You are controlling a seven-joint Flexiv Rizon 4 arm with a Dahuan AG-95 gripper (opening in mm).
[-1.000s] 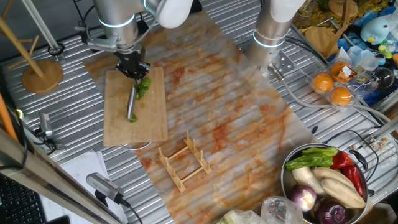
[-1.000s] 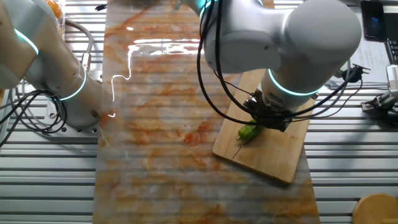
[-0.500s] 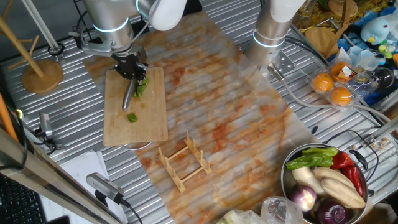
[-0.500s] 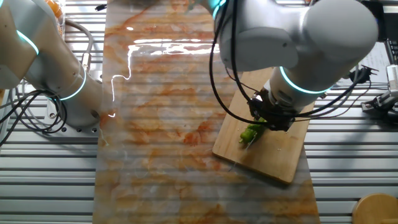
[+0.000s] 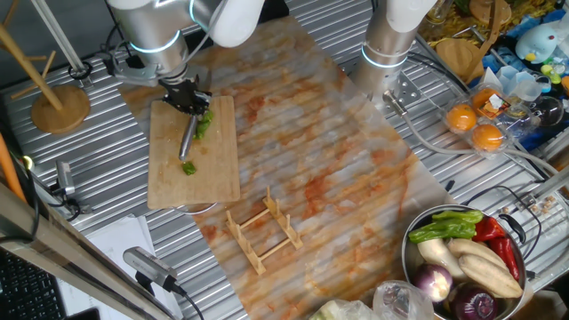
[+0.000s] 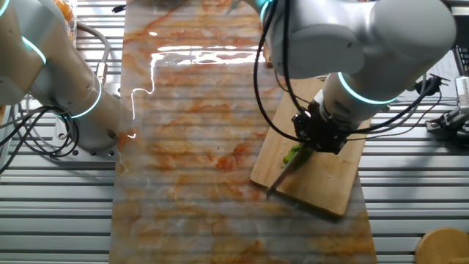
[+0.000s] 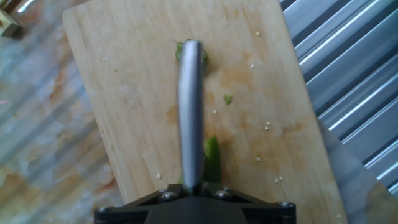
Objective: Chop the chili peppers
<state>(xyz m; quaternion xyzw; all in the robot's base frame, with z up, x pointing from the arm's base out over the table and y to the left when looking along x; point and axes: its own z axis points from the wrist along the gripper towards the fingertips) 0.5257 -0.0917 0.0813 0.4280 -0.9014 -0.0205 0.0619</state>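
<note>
Gripper (image 5: 188, 100) over far end of wooden cutting board (image 5: 169, 178), jaws clamped on a metal knife (image 5: 188, 142), blade running down along the board toward its near end. Same knife seen edge-on in hand view (image 7: 190, 112), pointing away from the camera.

Chili peppers (image 5: 204, 125) on the board: larger green piece just right of the blade, close under the gripper; one small chunk (image 5: 188, 167) apart from it, at the blade tip. Hand view: green piece (image 7: 212, 158) beside the blade near the gripper, a bit (image 7: 227, 99) further along, another at the tip, pale seeds scattered on the wood. Other fixed view: green pepper (image 6: 293, 155) partly hidden below the gripper (image 6: 316, 139).

Containers: metal bowl (image 5: 411, 267) at near right of worktop, holding long pale green peppers (image 5: 443, 227), a red pepper (image 5: 500, 240), pale root vegetables (image 5: 476, 264), purple onions (image 5: 436, 285). Clear plastic tray (image 5: 444, 100) at far right with two orange fruits (image 5: 474, 126).

Wooden rack (image 5: 261, 229) lay on the mat (image 5: 338, 151) near the board.
</note>
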